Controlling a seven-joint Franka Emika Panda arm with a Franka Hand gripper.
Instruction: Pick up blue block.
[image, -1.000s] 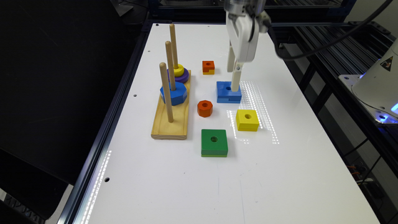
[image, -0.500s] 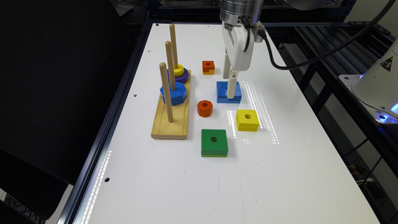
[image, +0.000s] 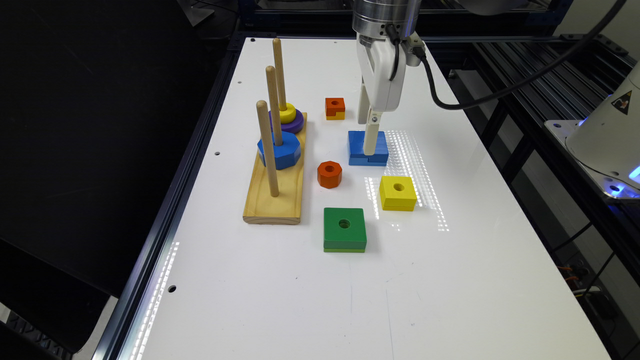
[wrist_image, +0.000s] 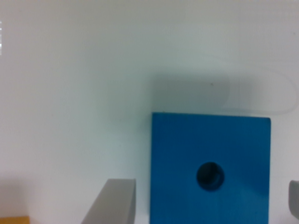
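The blue block (image: 368, 147) lies flat on the white table (image: 450, 280), between the orange octagonal piece (image: 329, 174) on the exterior view's left and the yellow block (image: 397, 193) nearer the camera. The gripper (image: 367, 131) stands directly over it. In the wrist view the jaws are spread, one finger (wrist_image: 112, 201) just beside each edge of the block, not yet pinching. Risk: an off-centre closure could twist the block or let it slip on lifting. No containers present; the wooden peg base (image: 276, 186) carries stacked pieces.
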